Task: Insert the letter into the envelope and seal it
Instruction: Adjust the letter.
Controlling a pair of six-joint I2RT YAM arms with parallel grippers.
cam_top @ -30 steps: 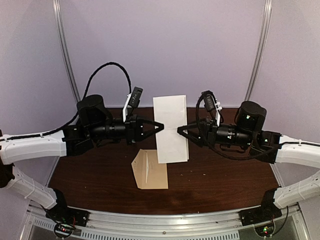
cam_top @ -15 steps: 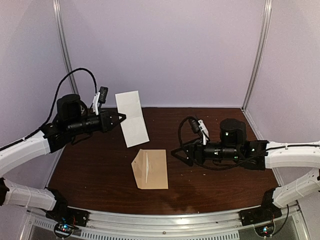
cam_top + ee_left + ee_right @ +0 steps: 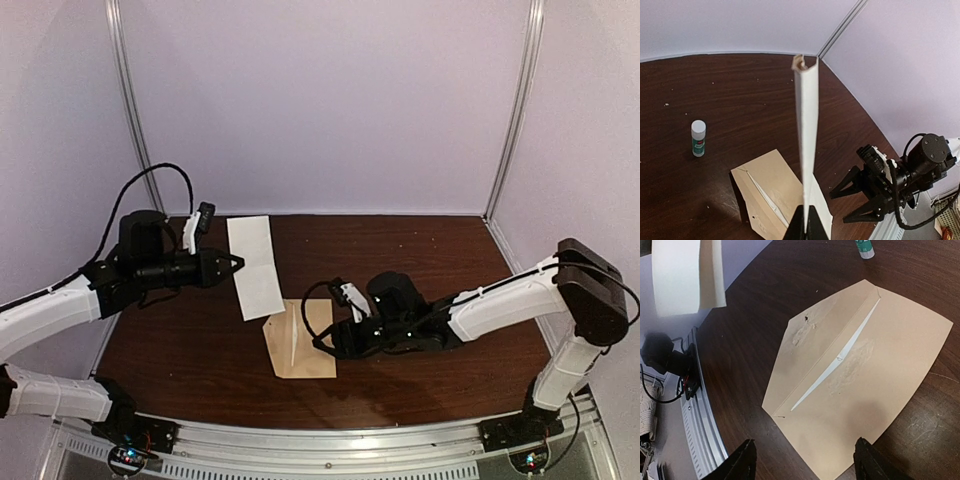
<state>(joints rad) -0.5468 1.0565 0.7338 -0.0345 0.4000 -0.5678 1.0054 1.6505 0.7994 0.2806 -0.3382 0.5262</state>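
Observation:
The letter [image 3: 254, 266] is a folded pale sheet held upright in the air, pinched at its edge by my shut left gripper [image 3: 237, 264]. In the left wrist view it shows edge-on [image 3: 807, 120] above the fingertips [image 3: 806, 226]. The tan envelope [image 3: 300, 340] lies flat on the table with its flap to the left and a pale slit along the fold. My right gripper [image 3: 323, 340] is open and empty, low over the envelope's right edge. In the right wrist view the envelope [image 3: 860, 375] fills the space ahead of the spread fingers [image 3: 742, 462], and the letter [image 3: 685, 275] shows at top left.
A small glue stick [image 3: 698, 138] with a white cap and green label stands on the dark wood table [image 3: 440, 250] beyond the envelope; it also shows in the right wrist view [image 3: 865, 247]. The metal rail [image 3: 320, 440] runs along the near edge. Lilac walls enclose the back and sides.
The right gripper let go of the letter and dropped down left to the envelope. The left gripper carried the letter left, then slightly lower.

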